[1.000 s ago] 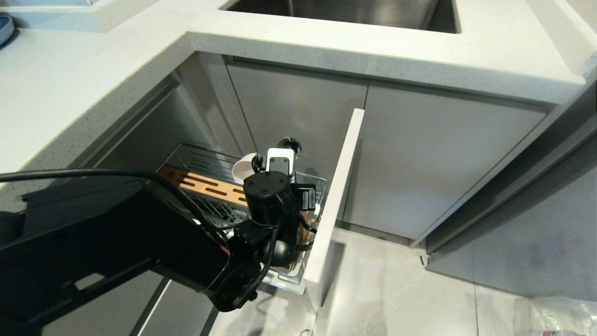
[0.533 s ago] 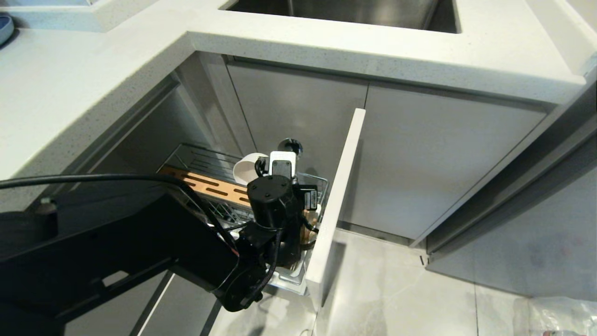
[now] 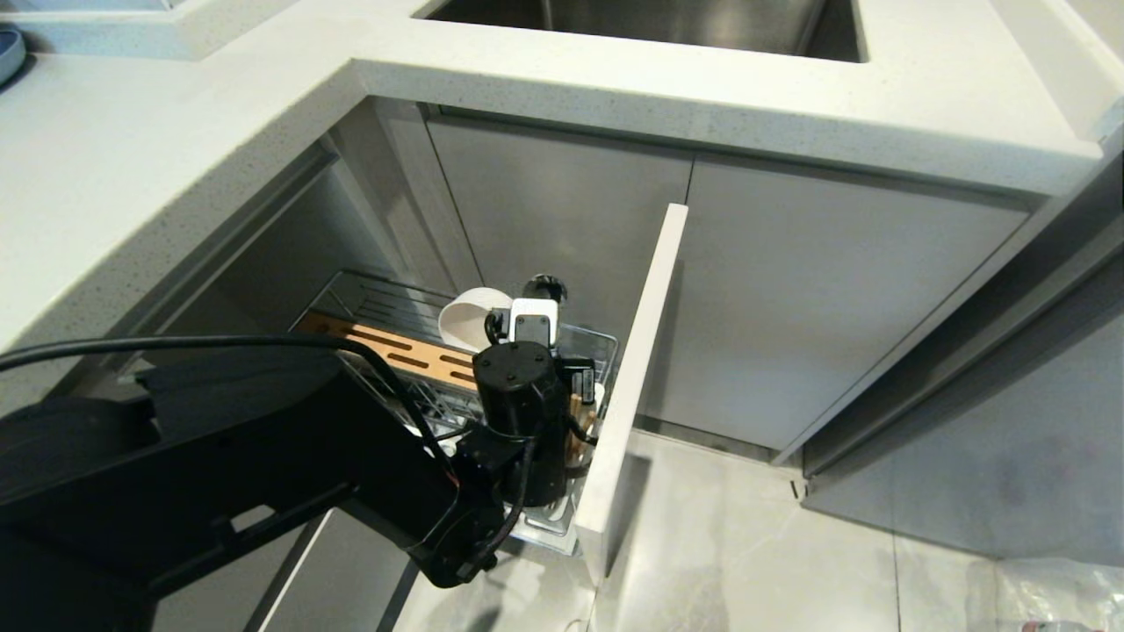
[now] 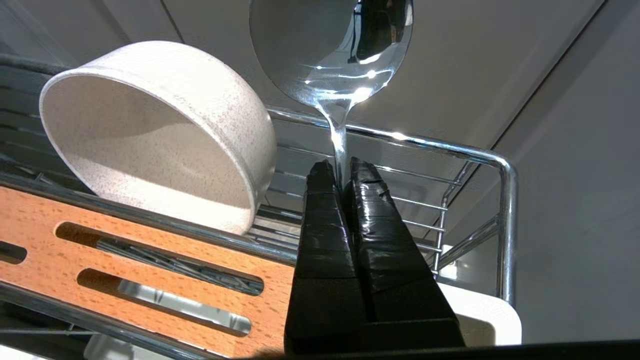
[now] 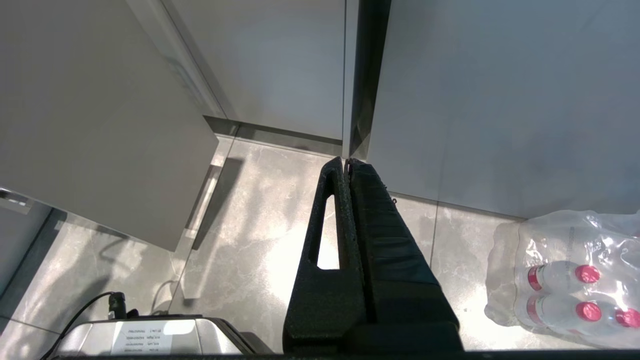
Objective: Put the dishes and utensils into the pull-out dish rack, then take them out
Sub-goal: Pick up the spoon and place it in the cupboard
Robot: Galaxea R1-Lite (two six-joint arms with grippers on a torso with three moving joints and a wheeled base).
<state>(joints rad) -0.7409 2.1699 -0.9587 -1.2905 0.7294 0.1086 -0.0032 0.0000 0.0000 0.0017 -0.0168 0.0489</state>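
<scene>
Left wrist view alone shows left gripper (image 4: 340,170) clamped on spoon (image 4: 332,55) handle, long axis vertical in frame, bowl end uppermost; right gripper (image 5: 346,162) closed, empty.

No text can be read. A white label (image 5: 150,339) on the grey base below the right gripper (image 5: 346,161) carries small print, too tiny to make out.

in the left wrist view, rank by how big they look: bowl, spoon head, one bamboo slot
1. bowl, largest
2. spoon head
3. bamboo strip slot, smallest

The spoon, held in the left gripper, may be nearer the camera, so its true size against the bowl is unsure.
</scene>
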